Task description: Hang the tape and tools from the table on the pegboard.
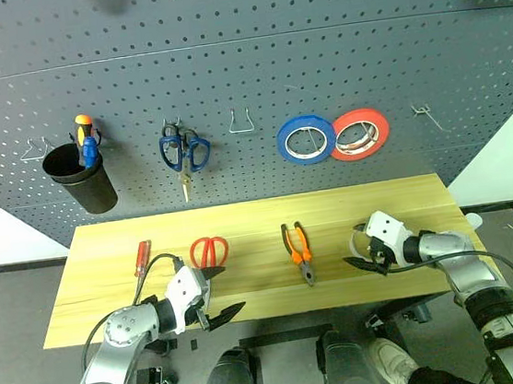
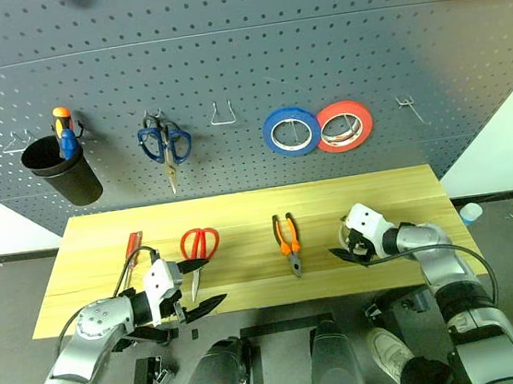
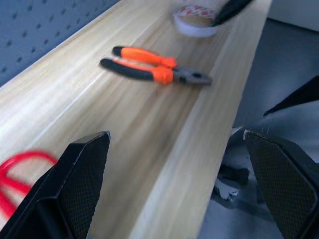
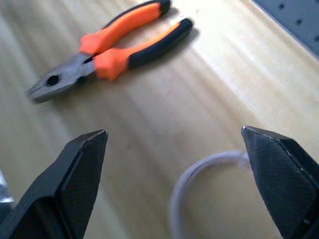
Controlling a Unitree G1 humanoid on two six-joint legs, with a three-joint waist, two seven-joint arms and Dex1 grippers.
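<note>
Tape (image 4: 199, 174) whitish, ring-shaped (flat on table (image 1: 241, 217)).

The table (image 1: 241, 221) is seen as smooth pale wood with fine grain; the pliers (image 4: 107, 47) are shown with dull grey metal jaws — handles of matt orange-and-black rubbery plastic.

Right hand (image 4: 174, 184) fingers spread above tape (image 4: 199, 174); pliers (image 4: 109, 47) beyond on table (image 4: 209, 89).

The right tool (image 1: 367, 252) hides most of the tape (image 4: 199, 189), cut off at the picture's edge.
</note>
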